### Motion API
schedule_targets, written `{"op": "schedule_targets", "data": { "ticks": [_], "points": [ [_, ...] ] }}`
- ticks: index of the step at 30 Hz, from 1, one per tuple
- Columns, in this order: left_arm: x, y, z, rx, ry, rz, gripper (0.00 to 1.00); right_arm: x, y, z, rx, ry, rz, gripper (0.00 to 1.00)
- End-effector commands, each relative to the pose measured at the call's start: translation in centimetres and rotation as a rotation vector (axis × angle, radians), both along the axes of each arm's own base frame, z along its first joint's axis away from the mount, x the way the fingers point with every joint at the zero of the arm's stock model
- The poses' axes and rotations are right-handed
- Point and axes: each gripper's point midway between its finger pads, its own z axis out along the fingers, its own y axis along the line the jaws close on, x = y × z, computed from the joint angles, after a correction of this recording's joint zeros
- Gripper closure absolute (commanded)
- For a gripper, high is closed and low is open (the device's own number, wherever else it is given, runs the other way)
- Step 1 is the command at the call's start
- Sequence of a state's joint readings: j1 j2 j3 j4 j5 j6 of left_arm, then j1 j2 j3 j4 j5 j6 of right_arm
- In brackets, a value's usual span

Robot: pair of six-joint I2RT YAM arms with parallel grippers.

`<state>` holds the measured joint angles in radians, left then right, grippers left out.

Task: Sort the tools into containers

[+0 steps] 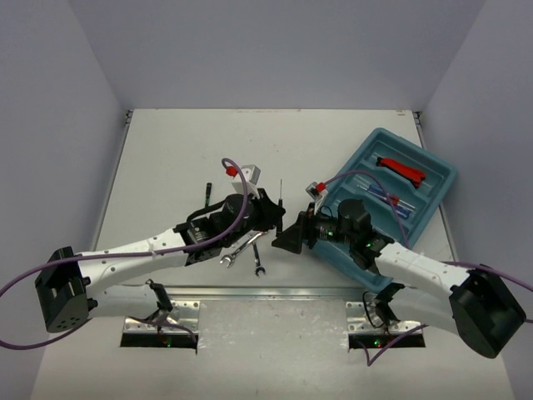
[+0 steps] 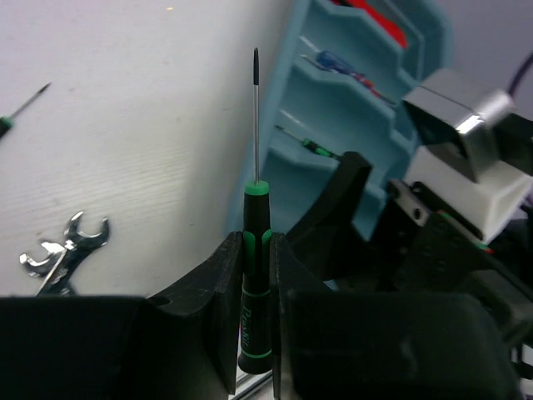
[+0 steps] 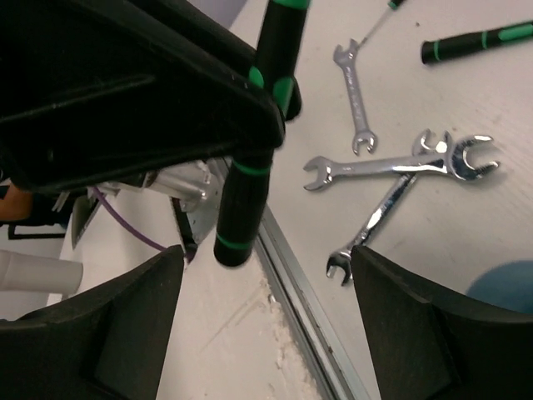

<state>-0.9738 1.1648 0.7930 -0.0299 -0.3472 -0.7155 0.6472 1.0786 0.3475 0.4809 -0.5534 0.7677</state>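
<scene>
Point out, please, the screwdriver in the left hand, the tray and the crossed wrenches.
screwdriver (image 2: 256,250): left wrist view, handle.
tray (image 1: 419,150): top view, far rim.
wrenches (image 3: 412,169): right wrist view, crossing point.

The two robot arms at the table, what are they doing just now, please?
The left pincer is shut on the handle of a black-and-green screwdriver. The right pincer is open and faces it; the handle's free end shows between its fingers, perhaps for a handover. The teal tray already holds a red-handled tool and a few thin screwdrivers. Several silver wrenches and a second screwdriver lie on the table, not yet sorted.
</scene>
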Motion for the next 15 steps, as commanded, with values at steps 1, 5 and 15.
{"op": "schedule_targets", "data": {
  "ticks": [1,5,15],
  "points": [
    [-0.4,-2.8,5.4,-0.193,-0.119,-0.121,1.00,0.8,2.4,6.3,0.170,-0.166,0.058,0.26],
    [-0.7,-3.0,5.1,-0.213,-0.111,-0.137,1.00,1.8,2.1,6.2,0.160,-0.178,-0.008,0.66],
    [2.9,1.4,6.3,-0.033,-0.143,0.115,0.00,7.1,-3.6,2.8,-0.307,-0.264,-0.312,1.00]
  ]
}}
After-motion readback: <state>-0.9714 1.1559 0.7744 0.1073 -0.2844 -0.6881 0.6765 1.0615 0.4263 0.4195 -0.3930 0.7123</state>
